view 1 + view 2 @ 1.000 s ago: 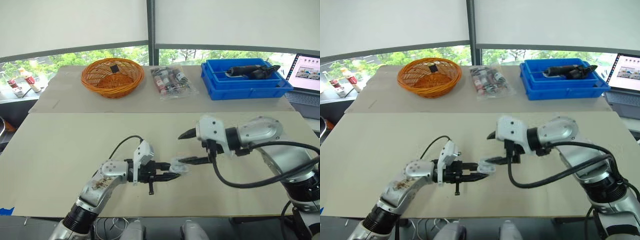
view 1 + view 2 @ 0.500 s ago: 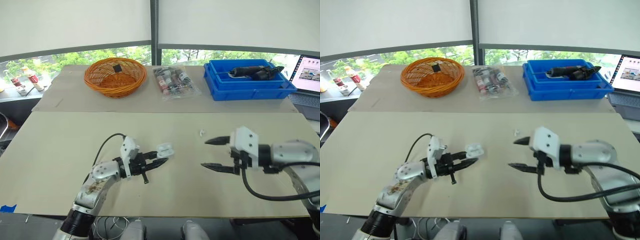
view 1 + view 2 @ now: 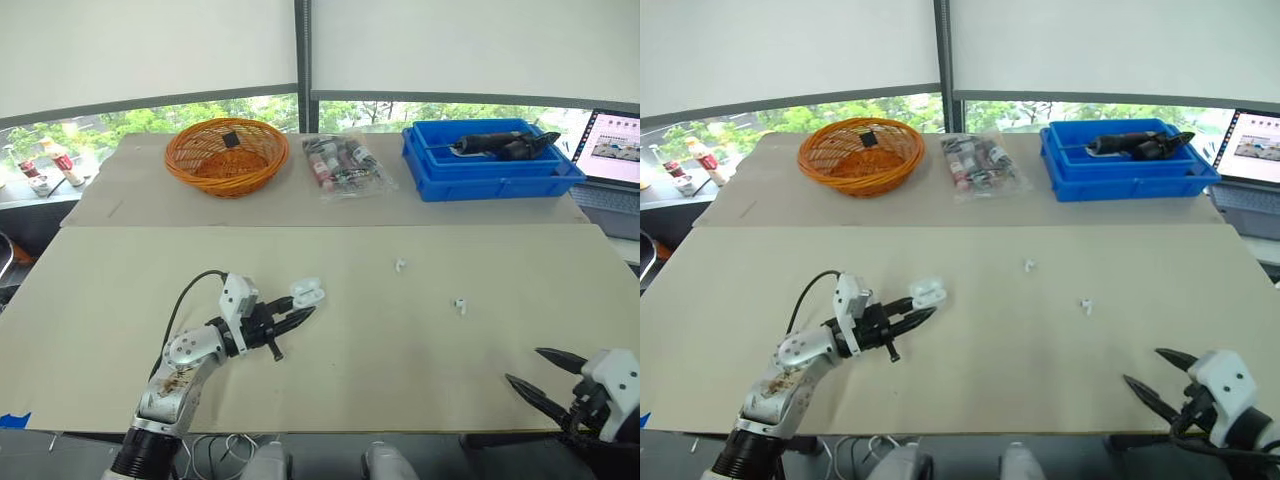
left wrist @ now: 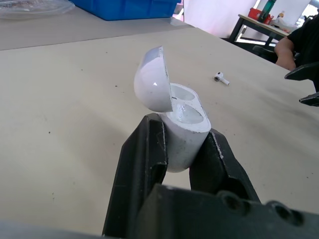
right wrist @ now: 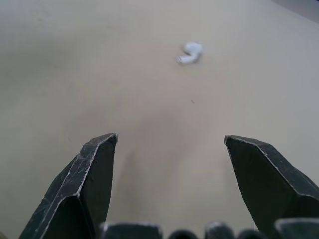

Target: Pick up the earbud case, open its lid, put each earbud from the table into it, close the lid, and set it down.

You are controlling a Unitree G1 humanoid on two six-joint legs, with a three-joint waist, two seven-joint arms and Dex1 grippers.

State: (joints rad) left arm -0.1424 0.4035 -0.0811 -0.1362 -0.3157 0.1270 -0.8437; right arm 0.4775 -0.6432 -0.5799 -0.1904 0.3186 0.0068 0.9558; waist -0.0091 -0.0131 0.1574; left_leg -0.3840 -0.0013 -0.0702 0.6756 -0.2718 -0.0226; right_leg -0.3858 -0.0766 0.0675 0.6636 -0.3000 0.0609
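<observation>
A pale beige tabletop (image 3: 120, 290) runs under a window, with a round orange wicker basket (image 3: 226, 155), a clear plastic bag of small packets (image 3: 345, 165) and a blue plastic bin (image 3: 492, 160) lined up along its far side. Near the front, the left gripper (image 3: 298, 308) is clamped on the body of the small white earbud case (image 4: 184, 139), holding it just above the table. Its hinged lid (image 4: 152, 84) stands open and both wells are empty. Two tiny white earbuds lie loose on the bare surface to the right of the case, well apart from it: the farther earbud (image 3: 400, 265) and the nearer earbud (image 3: 460, 305). The right gripper (image 3: 525, 366) hangs low at the table's front right corner, its two black fingers spread wide and holding nothing. Its wrist view looks across bare table to an earbud (image 5: 190, 52), probably the nearer one, though it is too small to be sure. The step in hand appears to be fetching the first earbud. To do it well, the right gripper should narrow its spread before descending. It should then come down over the nearer earbud so one finger lands on each side, and pinch gently, since so light a piece could skid away. Meanwhile the left gripper would best hold the case steady with the wells facing up and the lid tipped clear of the approach.
</observation>
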